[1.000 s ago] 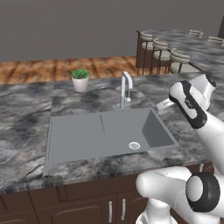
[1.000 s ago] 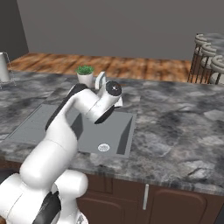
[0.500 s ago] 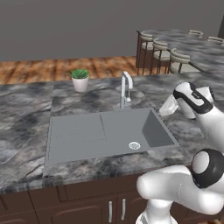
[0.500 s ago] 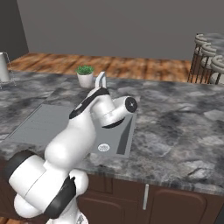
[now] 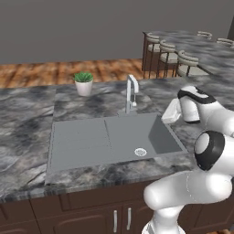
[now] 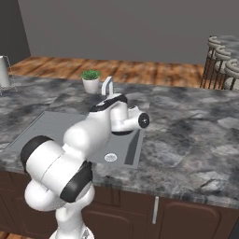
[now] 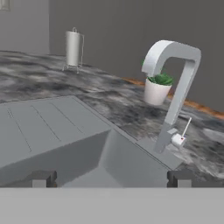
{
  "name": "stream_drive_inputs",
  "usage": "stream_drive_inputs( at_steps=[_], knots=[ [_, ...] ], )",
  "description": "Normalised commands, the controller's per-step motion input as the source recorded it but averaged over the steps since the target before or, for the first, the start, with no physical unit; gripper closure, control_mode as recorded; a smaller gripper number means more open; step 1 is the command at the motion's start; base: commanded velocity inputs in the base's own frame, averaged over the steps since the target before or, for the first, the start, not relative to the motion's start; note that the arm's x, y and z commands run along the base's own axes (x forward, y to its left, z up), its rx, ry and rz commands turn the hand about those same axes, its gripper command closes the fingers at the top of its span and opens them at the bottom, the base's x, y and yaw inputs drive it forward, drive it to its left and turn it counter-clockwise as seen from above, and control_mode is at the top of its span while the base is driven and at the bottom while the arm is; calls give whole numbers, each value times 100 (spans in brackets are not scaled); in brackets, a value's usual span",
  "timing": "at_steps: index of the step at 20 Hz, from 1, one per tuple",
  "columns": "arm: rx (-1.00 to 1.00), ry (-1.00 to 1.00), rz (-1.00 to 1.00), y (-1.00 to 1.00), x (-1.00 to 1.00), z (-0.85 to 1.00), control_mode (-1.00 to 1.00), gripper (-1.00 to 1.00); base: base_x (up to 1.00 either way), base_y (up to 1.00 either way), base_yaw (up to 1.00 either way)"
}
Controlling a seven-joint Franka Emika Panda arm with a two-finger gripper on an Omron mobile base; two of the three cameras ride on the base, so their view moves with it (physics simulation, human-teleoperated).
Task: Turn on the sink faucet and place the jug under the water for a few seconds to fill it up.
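The silver sink faucet point(image 7: 176, 85) stands upper right in the hand view, its thin lever point(image 7: 185, 127) angled up at its base; no water runs from the spout. In the left base view the faucet point(image 5: 131, 93) rises behind the grey sink point(image 5: 77, 155). My gripper point(image 7: 111, 179) is open, its fingertips point(image 7: 43, 178) wide apart with nothing between them, low over the basin's right end and facing the faucet. My hand point(image 5: 171, 112) hangs at the sink's right rim. The jug is out of view.
A potted plant point(image 5: 83, 83) sits behind the sink to the left of the faucet. A white paper-towel roll point(image 6: 3, 71) stands far left on the marble counter point(image 6: 186, 140). Bar stools point(image 5: 183, 59) line a second counter at the back right.
The arm has swung round and its hand has dropped to the sink's right rim, turned toward the faucet. The base and the sink's things have not moved.
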Motion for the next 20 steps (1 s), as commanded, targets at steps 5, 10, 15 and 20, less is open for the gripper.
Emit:
stream_drive_inputs(
  at_steps=[5,10,15,20],
  knots=[
    [5,-11,3,0,53,-2,-100,-100,0,0,0],
    [9,-2,5,0,59,0,-100,-100,0,0,0],
    [12,0,10,-16,51,0,-100,-100,0,0,0],
    [13,0,14,-36,28,0,-100,-100,0,0,0]
  ],
)
